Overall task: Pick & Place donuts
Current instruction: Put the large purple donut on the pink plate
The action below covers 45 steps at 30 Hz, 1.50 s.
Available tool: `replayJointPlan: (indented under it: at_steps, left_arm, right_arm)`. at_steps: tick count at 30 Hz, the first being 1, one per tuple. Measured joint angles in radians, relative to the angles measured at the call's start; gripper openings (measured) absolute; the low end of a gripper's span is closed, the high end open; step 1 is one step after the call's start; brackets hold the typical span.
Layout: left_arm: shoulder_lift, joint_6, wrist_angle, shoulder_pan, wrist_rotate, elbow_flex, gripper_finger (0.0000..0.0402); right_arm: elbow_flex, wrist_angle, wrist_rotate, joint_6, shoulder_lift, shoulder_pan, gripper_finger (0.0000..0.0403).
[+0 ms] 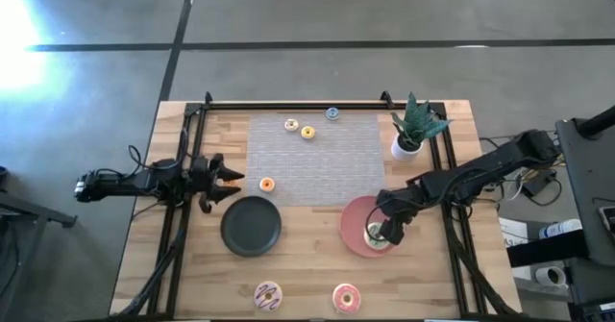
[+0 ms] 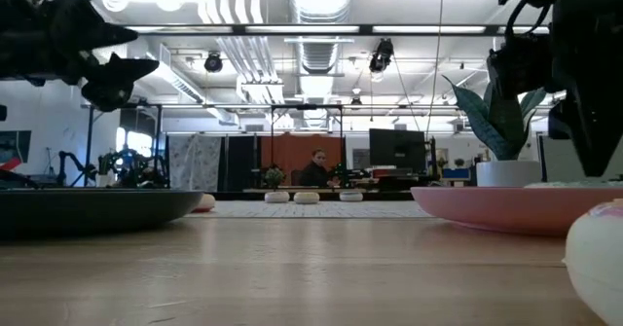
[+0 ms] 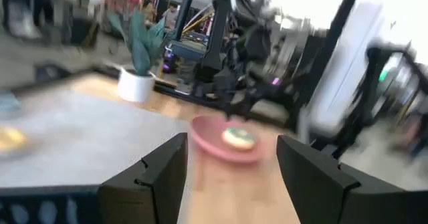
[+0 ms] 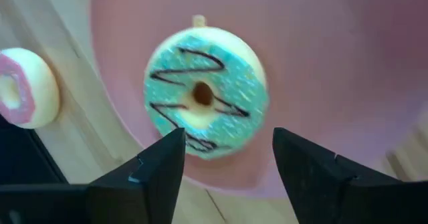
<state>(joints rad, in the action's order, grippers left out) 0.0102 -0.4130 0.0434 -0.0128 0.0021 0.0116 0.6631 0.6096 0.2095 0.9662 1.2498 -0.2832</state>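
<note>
Green donut (image 4: 205, 100) below open right gripper (image 4: 227, 160).

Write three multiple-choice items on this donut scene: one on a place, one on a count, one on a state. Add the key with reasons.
1. Where does the green donut lie?
A. on the dark plate
B. on the pink plate
C. on the grey mat

2. How many larger donuts lie on the bare wood at the near table edge?
A. two
B. none
C. four

3. How do the right pincer's fingers stand?
A. shut on the green donut
B. shut on a tiny yellow donut
C. open, holding nothing

Key:
1 B: the right wrist view shows it flat on the pink plate.
2 A: the high view shows the pink-white sprinkled donut and the purple-striped donut there.
3 C: the right pincer hangs over the green donut, its fingers apart, with the donut beyond them on the plate.
</note>
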Motion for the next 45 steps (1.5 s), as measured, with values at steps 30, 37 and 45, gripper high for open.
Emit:
replayJointPlan:
  at_steps: [30, 37, 45]
  left_arm:
    - [0.183, -0.77, 0.216, -0.026, -0.128, 0.1, 0.0204]
    - [0.557, -0.538, -0.247, -0.217, -0.061, 0.381, 0.0204]
    - [0.98, -0.362, -0.398, -0.507, -0.056, 0.619, 0.0204]
  right_arm:
    - [0.033, 0.045, -0.136, -0.031, -0.01, -0.004, 0.0219]
    - [0.033, 0.046, -0.135, -0.031, -0.01, -0.005, 0.0219]
    - [0.027, 0.048, -0.158, -0.061, -0.01, -0.004, 0.0219]
